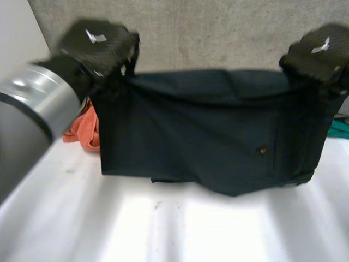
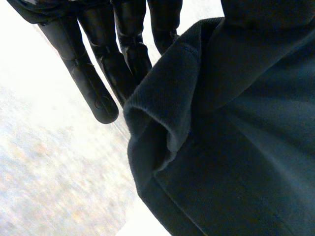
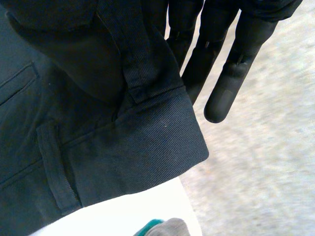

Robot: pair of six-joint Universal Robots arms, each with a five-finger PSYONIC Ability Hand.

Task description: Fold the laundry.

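Flat white table (image 1: pixel 180 229) is your landing zone. The dark navy twill trousers (image 1: pixel 207 136) hang over it, spread wide between the two hands, waistband at the right. I can't tell if the lower edge touches the table.

Grey-jointed left arm (image 1: pixel 32 103) comes in low across the near corner.

Black left hand (image 1: pixel 101 43) has one top corner and black right hand (image 1: pixel 322 52) has the other. Each is clamped on the trousers, straight fingers one side and, as I read it, the thumb behind the cloth.

My call on the step: lay it down flat before folding.
- Hold both hands level so the top edge stays taut, since the middle sags a little.
- Lower the bottom edge first, then drag toward you so the cloth lays out without bunching.
- Don't let go until the top edge is down.
- Steer clear of the crumpled orange cloth (image 1: pixel 84 128) behind the left corner and the teal cloth (image 1: pixel 341 128) by the right.

What each view adds:
- The head view gives the full spread and the small brown button (image 1: pixel 263 150), but hides the fingers.
- The left wrist view shows the fingers (image 2: pixel 93 93) straight, with a rolled edge of cloth (image 2: pixel 162 118) beside them.
- The right wrist view shows the fingers (image 3: pixel 226 93) straight past the waistband corner, plus a narrow belt loop (image 3: pixel 56 172).
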